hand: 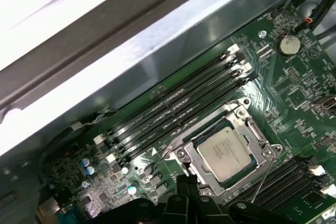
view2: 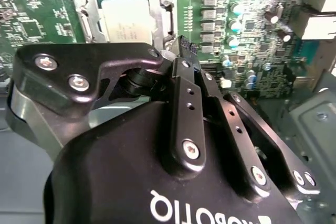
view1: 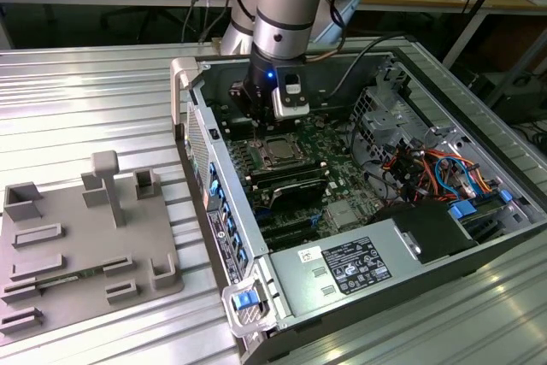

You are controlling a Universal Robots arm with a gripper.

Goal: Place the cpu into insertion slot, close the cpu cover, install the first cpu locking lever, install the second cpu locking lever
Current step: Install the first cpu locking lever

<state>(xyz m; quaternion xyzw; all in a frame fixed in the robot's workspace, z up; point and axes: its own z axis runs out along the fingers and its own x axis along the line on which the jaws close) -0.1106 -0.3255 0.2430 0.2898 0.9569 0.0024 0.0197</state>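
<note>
Fingers, black and jointed, look pressed together with nothing between them. Their tips stand beside one corner of the square silver metal cpu cover; whether they touch it I cannot tell. That cut-out frame lies flat over the small, silvery-tan square cpu. The cpu sits in the dark, silver-rimmed insertion slot, most of which is hidden beneath plate and frame. Thin wire locking levers run along the frame's sides; whether they are latched is hard to make out. In the exterior view the cpu lies at 5 o'clock from the silver robot arm, and the fingertips are hard to pick out against the dark board beside a white block. The open grey computer case rests on a ribbed metal counter cut off at the edges.
</note>
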